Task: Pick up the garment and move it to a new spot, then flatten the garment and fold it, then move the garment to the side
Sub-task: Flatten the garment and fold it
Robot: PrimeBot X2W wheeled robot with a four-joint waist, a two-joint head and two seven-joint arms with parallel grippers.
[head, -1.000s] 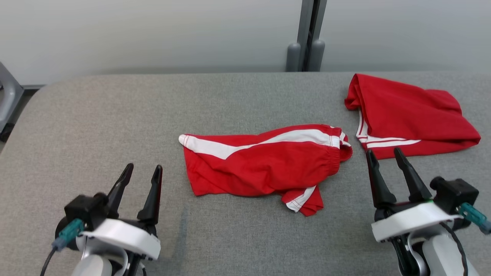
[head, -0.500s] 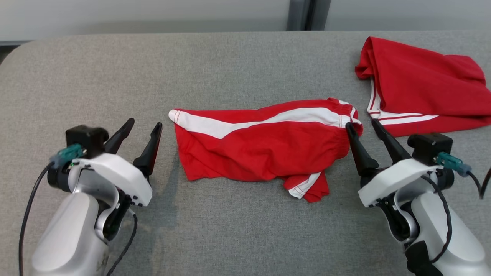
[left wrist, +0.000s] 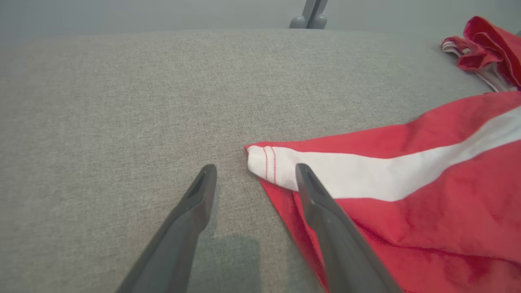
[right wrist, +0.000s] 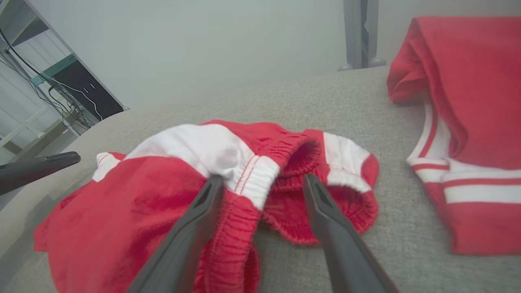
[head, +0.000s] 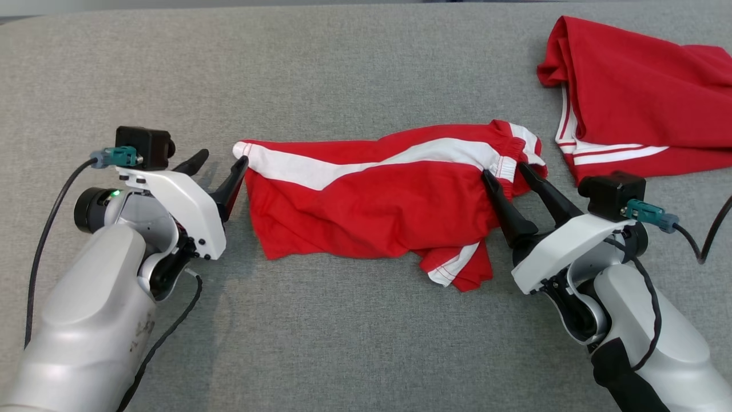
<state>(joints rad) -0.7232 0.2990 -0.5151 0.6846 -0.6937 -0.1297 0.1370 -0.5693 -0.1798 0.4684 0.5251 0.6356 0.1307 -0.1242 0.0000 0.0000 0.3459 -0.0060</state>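
Observation:
The garment (head: 372, 212) is a pair of red shorts with a white side stripe, lying crumpled across the middle of the grey table (head: 343, 68). My left gripper (head: 222, 160) is open at its left end. In the left wrist view that gripper (left wrist: 255, 167) straddles the white hem corner of the garment (left wrist: 427, 211), its right finger over the cloth. My right gripper (head: 504, 170) is open at the elastic waistband on the right end. In the right wrist view its fingers (right wrist: 263, 178) stand on either side of the bunched waistband of the garment (right wrist: 122, 203). Nothing is gripped.
A second red garment with white stripes (head: 629, 86) lies at the table's far right, close to my right arm; it shows too in the right wrist view (right wrist: 480, 81) and the left wrist view (left wrist: 488, 40). Bare grey table lies to the left and front.
The head camera has tilted down. Both arms have reached forward: the left gripper to the garment's left hem corner, the right gripper onto its waistband. Both jaws stay open.

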